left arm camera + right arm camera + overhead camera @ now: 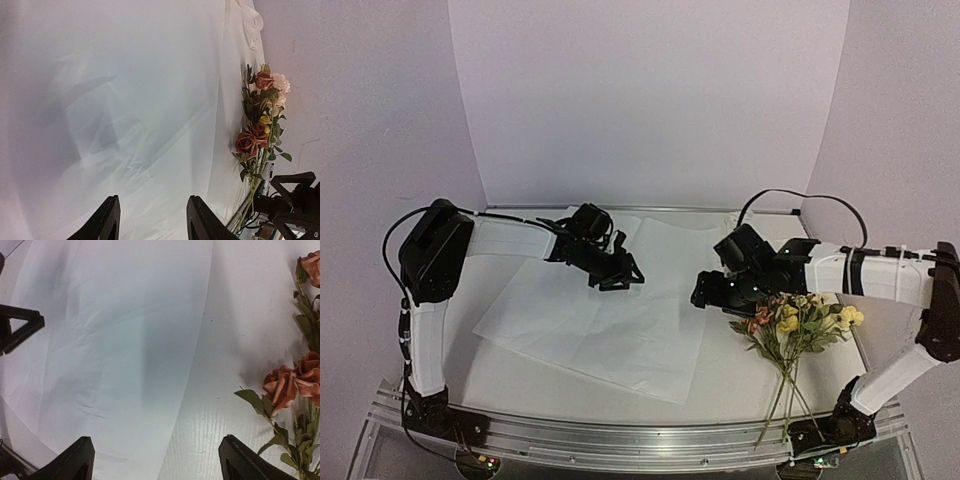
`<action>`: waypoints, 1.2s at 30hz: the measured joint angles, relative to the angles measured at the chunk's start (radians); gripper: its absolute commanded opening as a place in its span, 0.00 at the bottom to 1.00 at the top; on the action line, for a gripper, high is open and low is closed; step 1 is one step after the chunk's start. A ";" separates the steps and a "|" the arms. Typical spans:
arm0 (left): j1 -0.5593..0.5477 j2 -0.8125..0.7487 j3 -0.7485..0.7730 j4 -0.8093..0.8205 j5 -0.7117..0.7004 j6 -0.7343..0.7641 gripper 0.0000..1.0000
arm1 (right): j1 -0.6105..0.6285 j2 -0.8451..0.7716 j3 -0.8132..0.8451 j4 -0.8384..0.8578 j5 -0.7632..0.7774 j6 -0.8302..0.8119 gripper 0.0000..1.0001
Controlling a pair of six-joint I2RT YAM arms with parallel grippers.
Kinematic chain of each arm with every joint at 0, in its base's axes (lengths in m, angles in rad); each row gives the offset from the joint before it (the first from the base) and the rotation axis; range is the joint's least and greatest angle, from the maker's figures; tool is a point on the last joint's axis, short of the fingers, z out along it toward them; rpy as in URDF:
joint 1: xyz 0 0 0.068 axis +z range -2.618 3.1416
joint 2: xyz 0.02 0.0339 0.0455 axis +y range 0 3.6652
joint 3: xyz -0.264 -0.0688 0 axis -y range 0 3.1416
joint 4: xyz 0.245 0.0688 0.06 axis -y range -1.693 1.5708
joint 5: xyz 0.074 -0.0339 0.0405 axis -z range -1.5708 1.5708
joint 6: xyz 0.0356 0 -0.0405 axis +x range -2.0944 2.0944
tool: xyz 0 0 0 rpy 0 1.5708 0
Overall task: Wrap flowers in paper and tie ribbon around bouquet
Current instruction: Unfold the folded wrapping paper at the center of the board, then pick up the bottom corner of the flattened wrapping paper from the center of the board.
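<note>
**A robot lab's test booth.**
Plain pale panels [650,100] closed in a white table [510,375] on three sides, like a photo booth. A left arm [510,238] and a right arm [870,272] stood bolted to an aluminium rail [640,440] along its near edge, with black cables [800,195] looping off them and small lights [488,463] glowing near their bases. Paper [610,330] and flowers [805,320] lay on the table.
</note>
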 measured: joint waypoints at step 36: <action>0.207 -0.429 -0.518 -0.096 -0.245 0.027 0.52 | -0.128 0.258 0.023 0.122 -0.180 0.002 0.98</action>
